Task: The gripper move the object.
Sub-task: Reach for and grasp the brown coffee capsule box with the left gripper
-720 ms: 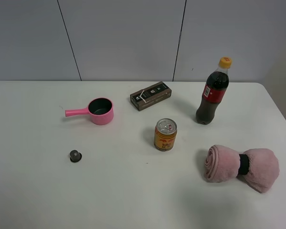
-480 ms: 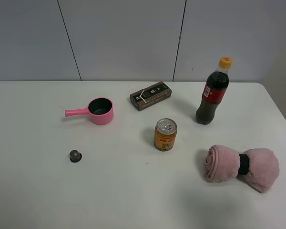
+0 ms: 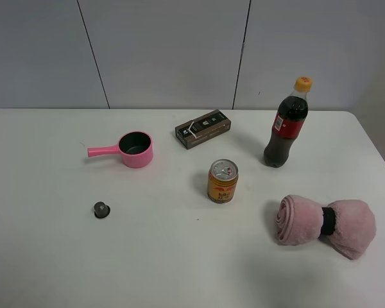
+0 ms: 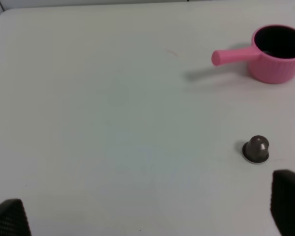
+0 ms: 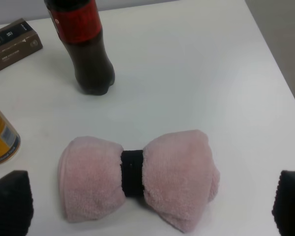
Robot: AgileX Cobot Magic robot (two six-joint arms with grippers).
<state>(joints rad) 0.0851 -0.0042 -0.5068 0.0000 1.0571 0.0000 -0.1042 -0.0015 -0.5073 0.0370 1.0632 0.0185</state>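
Note:
The long dark brown box (image 3: 203, 128) with tan edges and white print lies flat at the back middle of the white table; one end of it shows in the right wrist view (image 5: 12, 44). No arm shows in the high view. In the left wrist view my left gripper (image 4: 147, 216) is open, its dark fingertips (image 4: 287, 206) wide apart above bare table near the capsule. In the right wrist view my right gripper (image 5: 150, 206) is open, fingertips (image 5: 10, 204) wide apart over the pink towel roll. Both are far from the box.
A pink saucepan (image 3: 133, 149) stands left of the box. A small dark capsule (image 3: 101, 209) lies front left. A gold-red can (image 3: 222, 181) stands in front of the box. A cola bottle (image 3: 286, 124) stands to its right. A rolled pink towel (image 3: 324, 223) lies front right.

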